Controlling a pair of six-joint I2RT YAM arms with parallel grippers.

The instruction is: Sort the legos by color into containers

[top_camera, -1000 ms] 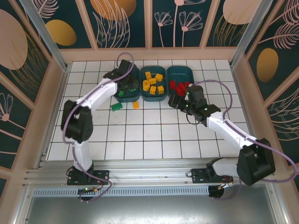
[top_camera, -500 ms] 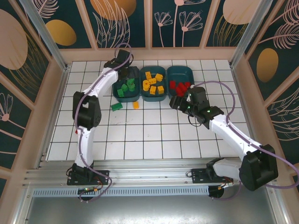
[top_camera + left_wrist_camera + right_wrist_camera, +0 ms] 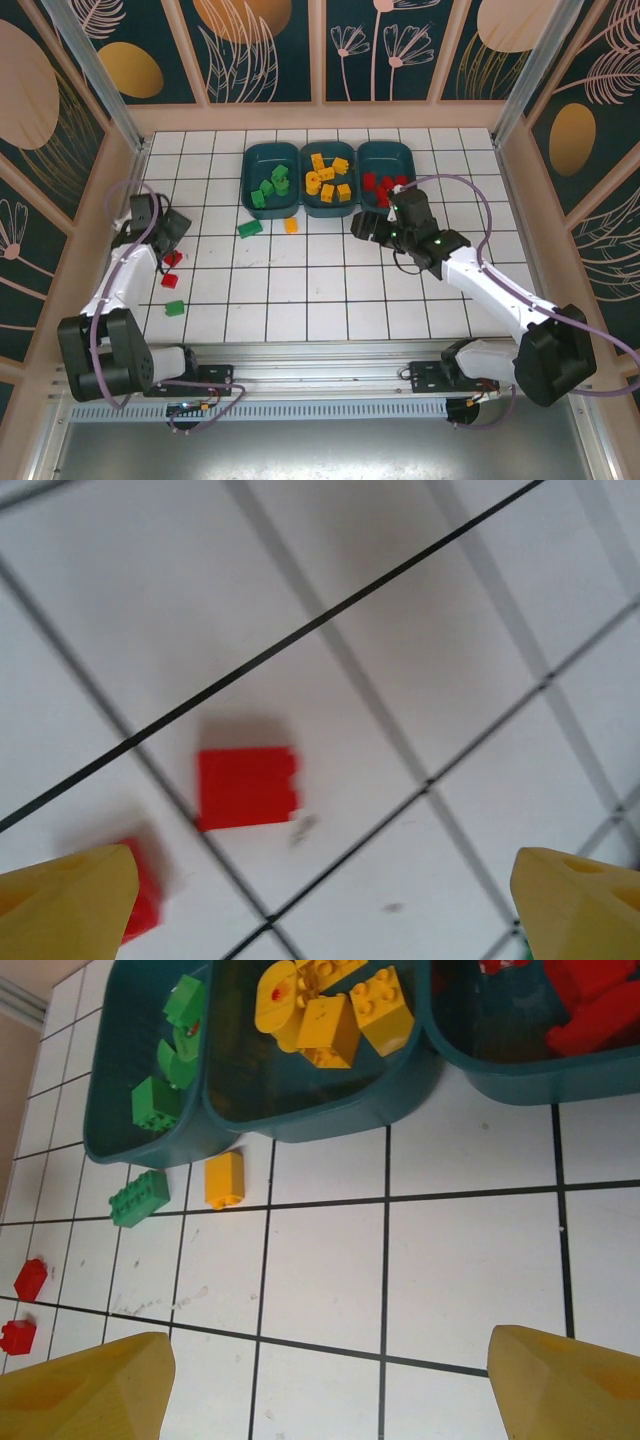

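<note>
Floral teal wall panels [image 3: 250,50] ring the white tiled table [image 3: 330,290] where both my arms are bolted. At the far edge 3 dark teal containers sit side by side. The left bin [image 3: 262,155] holds green legos, the middle bin [image 3: 320,207] yellow-orange ones and the right bin [image 3: 385,155] red ones. My left gripper [image 3: 170,228] hangs over the table's left side, well apart from the bins, its yellow fingers [image 3: 70,900] spread wide with nothing between them. Below it lies a red brick [image 3: 247,788], and a second red piece [image 3: 145,900] is partly hidden behind one fingertip. My right gripper [image 3: 368,224] hovers just in front of where the middle and right bins meet, jaws also wide apart and empty. 5 legos lie loose on the tiles: a green brick [image 3: 139,1198] and a yellow-orange brick [image 3: 224,1179] just in front of the left bin, the 2 reds under my left gripper, and a small green piece [image 3: 175,308] nearer my base.
</note>
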